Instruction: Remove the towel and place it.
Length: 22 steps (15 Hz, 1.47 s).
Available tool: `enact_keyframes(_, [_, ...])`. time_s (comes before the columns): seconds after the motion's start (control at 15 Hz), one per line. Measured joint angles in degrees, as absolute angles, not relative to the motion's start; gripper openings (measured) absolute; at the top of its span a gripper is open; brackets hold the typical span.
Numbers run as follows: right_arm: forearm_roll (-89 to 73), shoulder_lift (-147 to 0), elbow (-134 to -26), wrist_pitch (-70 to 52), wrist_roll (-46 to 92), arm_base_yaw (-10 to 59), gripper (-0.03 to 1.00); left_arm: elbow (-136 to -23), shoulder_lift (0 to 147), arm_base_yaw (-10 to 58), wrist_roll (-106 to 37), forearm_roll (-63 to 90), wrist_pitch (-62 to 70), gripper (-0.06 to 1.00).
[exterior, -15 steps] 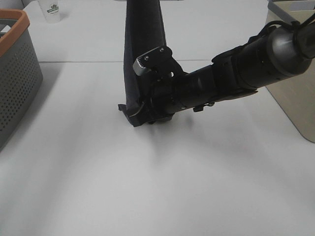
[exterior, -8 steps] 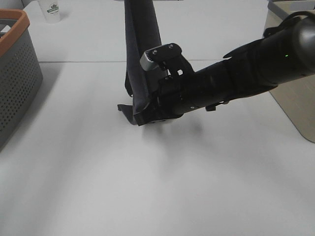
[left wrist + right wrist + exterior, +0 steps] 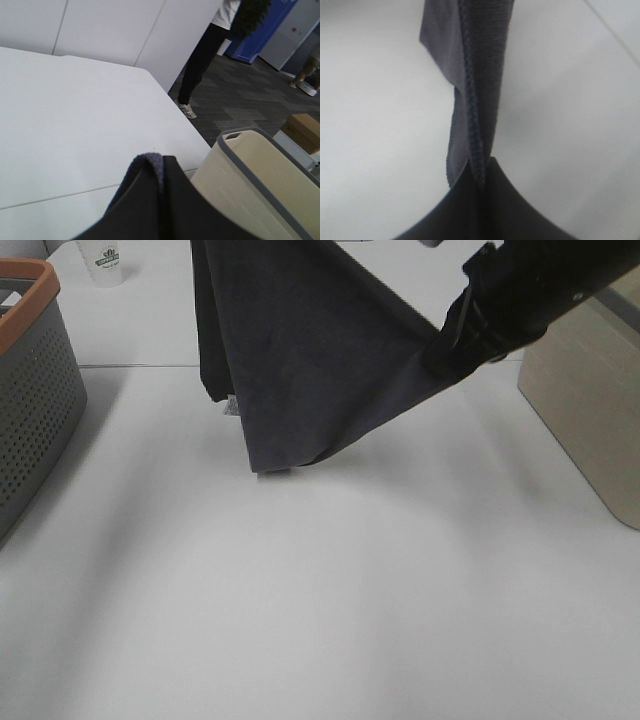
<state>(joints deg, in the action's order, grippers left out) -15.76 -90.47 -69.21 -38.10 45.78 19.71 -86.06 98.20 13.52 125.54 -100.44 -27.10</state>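
The dark charcoal towel (image 3: 300, 350) hangs spread above the white table (image 3: 300, 590). Its top edge runs out of the exterior view, and its lowest fold hangs just over the table. My right gripper (image 3: 440, 343) is shut on the towel's right corner and holds it up and out to the right. The right wrist view shows the hemmed edge (image 3: 472, 100) pinched in the right gripper (image 3: 482, 165). My left gripper (image 3: 161, 167) is shut on another hem of the towel (image 3: 150, 162), high above the table. It is out of the exterior view.
A grey perforated basket with an orange rim (image 3: 30, 370) stands at the left edge. A beige basket with a grey rim (image 3: 590, 410) stands at the right and also shows in the left wrist view (image 3: 260, 170). A paper cup (image 3: 105, 262) stands at the back left.
My right gripper has risen and moved right from low beside the hanging towel. It has pulled a corner out, so the narrow hanging towel is now spread wide.
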Motion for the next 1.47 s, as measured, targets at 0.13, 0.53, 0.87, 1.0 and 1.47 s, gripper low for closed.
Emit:
enact_keyframes(0.13, [-8.08, -90.58, -76.72, -40.39, 43.83, 19.71, 0.02, -82.39, 98.15, 11.46, 126.80, -100.44, -25.78, 0.00])
enact_keyframes(0.53, [2.18, -100.32, -95.74, -40.51, 43.54, 19.71, 0.02, -77.86, 99.35, 11.12, 124.39, -97.92, -16.79, 0.00])
enact_keyframes(0.87, [9.28, -113.96, -110.75, -40.28, 42.11, 19.71, 0.02, -92.53, 110.41, 11.12, 119.23, -97.63, -12.95, 0.00])
enact_keyframes(1.0, [11.52, -117.11, -116.54, -40.16, 42.00, 19.71, 0.02, -99.75, 113.96, 11.12, 119.00, -98.66, -12.38, 0.00])
enact_keyframes(1.47, [13.75, -118.37, -117.17, -45.03, 33.46, 19.88, 0.02, -90.87, 115.11, 12.09, 115.91, -99.06, -11.34, 0.00])
